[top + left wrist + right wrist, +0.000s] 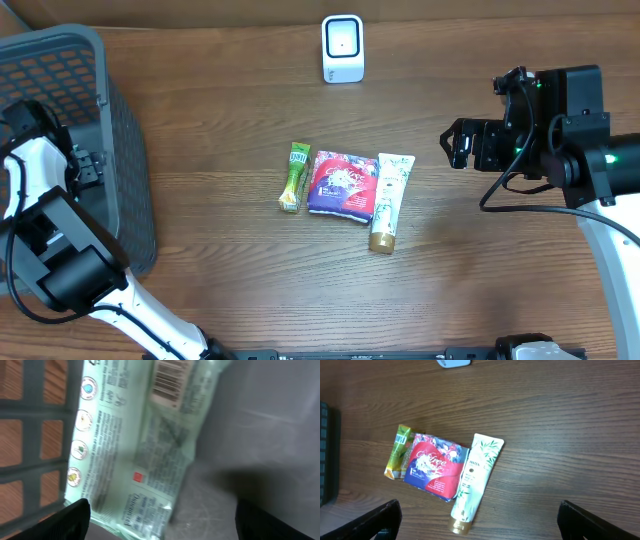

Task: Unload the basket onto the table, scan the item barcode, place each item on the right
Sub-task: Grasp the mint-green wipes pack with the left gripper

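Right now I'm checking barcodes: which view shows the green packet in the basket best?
Left wrist: the green packet fills about half the frame, its barcode facing up. Overhead shows the basket but not the packet; right wrist shows only the basket's edge.

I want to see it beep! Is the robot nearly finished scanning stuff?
Not nearly. Maybe done: one pale green packet already lies in the basket. In hand: nothing; the left gripper hangs open over that packet and the right gripper is open above the table. Left: the green sachet, purple packet and white tube wait on the table below the scanner.
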Tool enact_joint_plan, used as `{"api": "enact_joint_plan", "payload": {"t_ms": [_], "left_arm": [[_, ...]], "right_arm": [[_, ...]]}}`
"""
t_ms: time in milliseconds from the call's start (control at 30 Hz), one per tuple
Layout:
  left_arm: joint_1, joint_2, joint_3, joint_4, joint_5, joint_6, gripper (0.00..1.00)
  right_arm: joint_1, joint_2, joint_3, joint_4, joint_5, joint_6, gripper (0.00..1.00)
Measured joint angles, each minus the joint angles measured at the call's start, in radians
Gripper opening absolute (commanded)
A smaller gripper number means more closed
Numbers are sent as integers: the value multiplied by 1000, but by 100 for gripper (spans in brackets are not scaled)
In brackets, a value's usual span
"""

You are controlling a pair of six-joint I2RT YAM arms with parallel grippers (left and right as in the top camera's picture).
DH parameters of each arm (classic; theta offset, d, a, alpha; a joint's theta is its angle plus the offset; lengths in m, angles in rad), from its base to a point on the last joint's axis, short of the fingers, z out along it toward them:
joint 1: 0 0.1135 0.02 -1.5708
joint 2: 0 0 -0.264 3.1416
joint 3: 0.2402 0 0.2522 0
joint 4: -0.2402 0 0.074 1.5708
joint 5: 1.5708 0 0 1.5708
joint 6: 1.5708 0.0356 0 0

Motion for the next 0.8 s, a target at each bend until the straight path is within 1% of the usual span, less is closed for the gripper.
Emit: {"api": "enact_joint_plan", "payload": {"t_ms": [33, 100, 133, 167, 200, 333, 467, 533, 600, 667, 700, 767, 800], "left_arm": [[2, 2, 0, 4, -3, 0, 79], [2, 6, 2, 11, -6, 0, 68], [2, 10, 2, 15, -8, 0, 61], [2, 12, 3, 19, -10, 1, 50], [2, 14, 4, 22, -12, 4, 42], [3, 23, 4, 29, -37, 19, 42], [6, 23, 4, 33, -42, 19, 49], [10, 23, 5, 37, -40, 19, 50], [17, 23, 5, 43, -40, 19, 47], [24, 24, 5, 47, -39, 18, 37], [28, 25, 5, 48, -39, 18, 30], [31, 26, 5, 50, -36, 21, 13], [31, 26, 5, 51, -35, 22, 7]], "right_arm": [[0, 0, 0, 0, 0, 0, 100], [0, 0, 0, 0, 0, 0, 100], [0, 0, 0, 0, 0, 0, 100], [0, 0, 0, 0, 0, 0, 100], [0, 0, 0, 0, 0, 0, 100], [0, 0, 0, -1, 0, 0, 100], [0, 0, 0, 0, 0, 0, 100], [0, 0, 0, 0, 0, 0, 100], [0, 0, 0, 0, 0, 0, 100], [0, 0, 0, 0, 0, 0, 100], [0, 0, 0, 0, 0, 0, 100], [0, 0, 0, 0, 0, 0, 100], [0, 0, 0, 0, 0, 0, 100]]}}
